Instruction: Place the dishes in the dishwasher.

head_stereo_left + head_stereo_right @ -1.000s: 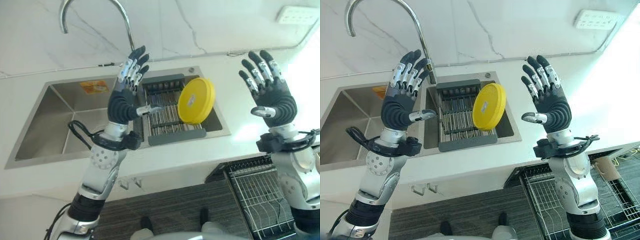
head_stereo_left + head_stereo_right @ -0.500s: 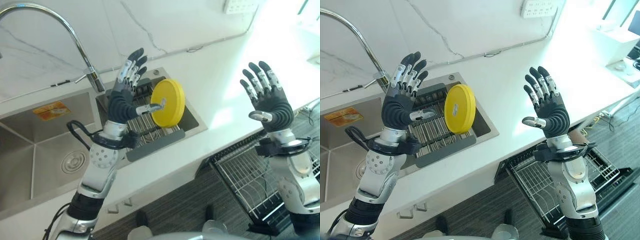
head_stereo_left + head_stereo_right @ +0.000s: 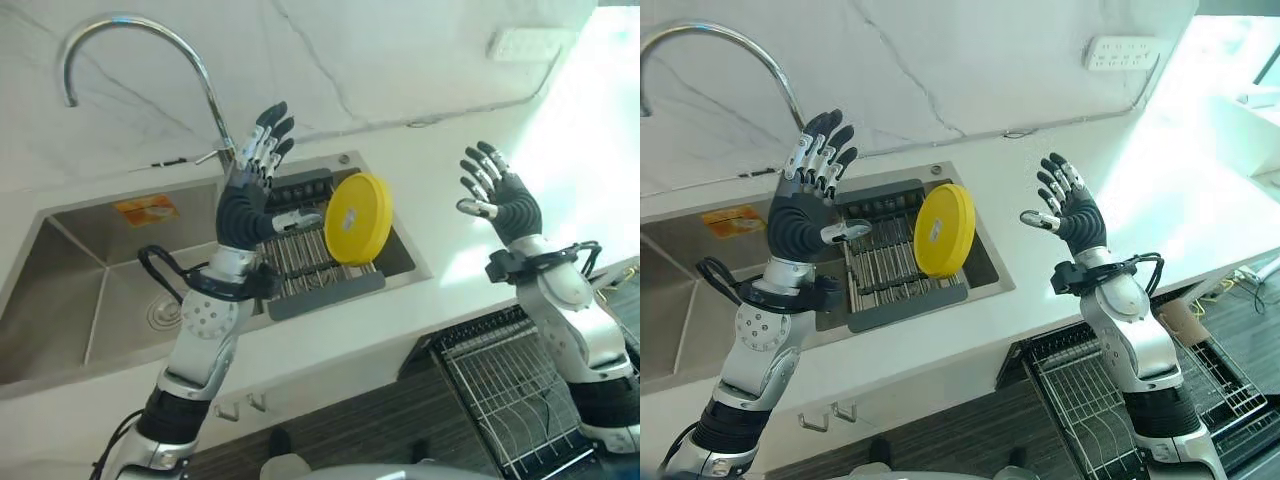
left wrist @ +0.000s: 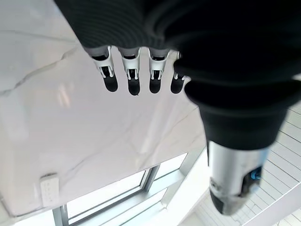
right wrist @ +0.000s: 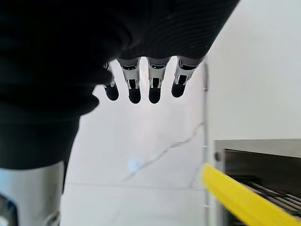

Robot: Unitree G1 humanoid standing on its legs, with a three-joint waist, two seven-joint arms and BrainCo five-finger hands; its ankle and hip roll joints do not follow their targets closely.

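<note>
- Left hand (image 3: 247, 205): raised above the sink, fingers (image 3: 268, 140) straight and spread, pointing up toward the wall; thumb held out to the side. Nothing is in its grasp.
- Left wrist view confirms this: the fingertips (image 4: 133, 87) stand in a straight row against the marbled wall, with no object past them.
- Right hand (image 3: 1072, 212): raised over the countertop, well to the right of the sink, fingers (image 3: 1053, 175) extended and fanned apart, thumb out. It holds nothing.
- Right wrist view: fingertips (image 5: 154, 93) straight in a row, clear of any object; the edge of the yellow plate (image 5: 240, 198) shows low in that view, apart from the hand.
- The yellow plate (image 3: 358, 218), round and flat, stands on edge, tilted, in the grey dish rack (image 3: 320, 290). It lies between the two hands and close beside the left thumb; whether they touch cannot be told.
- The dish rack sits in the right-hand basin of the steel sink (image 3: 85, 290), its slats running front to back. The left basin carries an orange label on its rear wall.
- A curved chrome faucet (image 3: 135, 30) rises behind the sink, near the left hand's fingertips.
- White countertop (image 3: 1160, 190) surrounds the sink; a white wall socket (image 3: 1122, 52) is mounted on the marbled wall above it.
- The dishwasher rack (image 3: 510, 390), a wire basket, is pulled out below the counter edge, beneath the right arm. No dish can be made out in it.
</note>
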